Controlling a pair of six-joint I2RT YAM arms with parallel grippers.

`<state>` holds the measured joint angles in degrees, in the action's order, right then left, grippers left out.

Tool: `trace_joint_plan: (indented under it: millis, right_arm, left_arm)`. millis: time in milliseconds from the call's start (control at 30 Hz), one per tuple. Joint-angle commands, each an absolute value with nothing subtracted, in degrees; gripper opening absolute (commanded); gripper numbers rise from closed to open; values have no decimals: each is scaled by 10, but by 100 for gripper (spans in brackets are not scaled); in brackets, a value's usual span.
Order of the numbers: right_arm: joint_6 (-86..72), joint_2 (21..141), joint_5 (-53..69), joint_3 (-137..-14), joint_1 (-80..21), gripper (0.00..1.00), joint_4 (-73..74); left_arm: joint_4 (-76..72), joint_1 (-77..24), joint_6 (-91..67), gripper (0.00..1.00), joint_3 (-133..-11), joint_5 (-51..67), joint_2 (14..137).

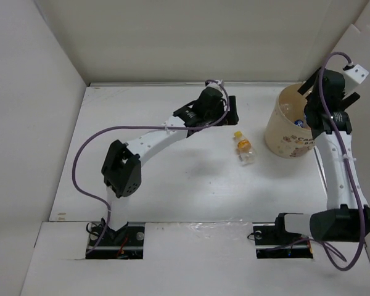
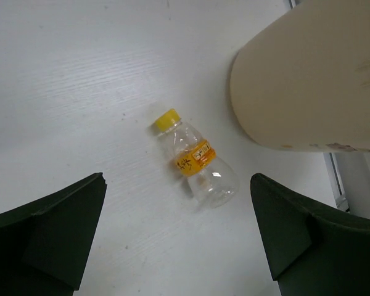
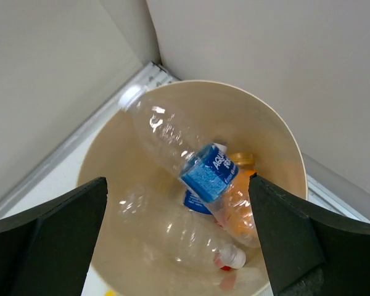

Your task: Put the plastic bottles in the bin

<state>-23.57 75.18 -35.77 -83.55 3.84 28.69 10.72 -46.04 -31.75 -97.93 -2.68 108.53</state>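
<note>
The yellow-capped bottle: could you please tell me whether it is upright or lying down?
Lying on its side: the yellow-capped bottle shows its whole length flat on the table, beside the bin, not in it.

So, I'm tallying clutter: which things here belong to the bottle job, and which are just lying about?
Job: yellow-capped bottle on the table; bin; blue-labelled bottle and orange-filled bottle inside it.
Not the job: purple cable; white walls.
</note>
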Motion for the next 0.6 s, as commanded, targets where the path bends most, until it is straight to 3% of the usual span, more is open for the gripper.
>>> trace_joint_plan:
  millis: [0,233,567]
  right_arm:
    - [-237,689,-395,-863,5,100,278]
    - [-225,626,-344,-815,-51,100,272]
    - [-214,577,-338,-792,-102,100,272]
  left_arm:
    - [162,-464,-365,100,-1064,23,1120]
    - [235,-469,-399,100,-1229,124,1281]
    - [217,-469,-460,100,-1242,156,1356]
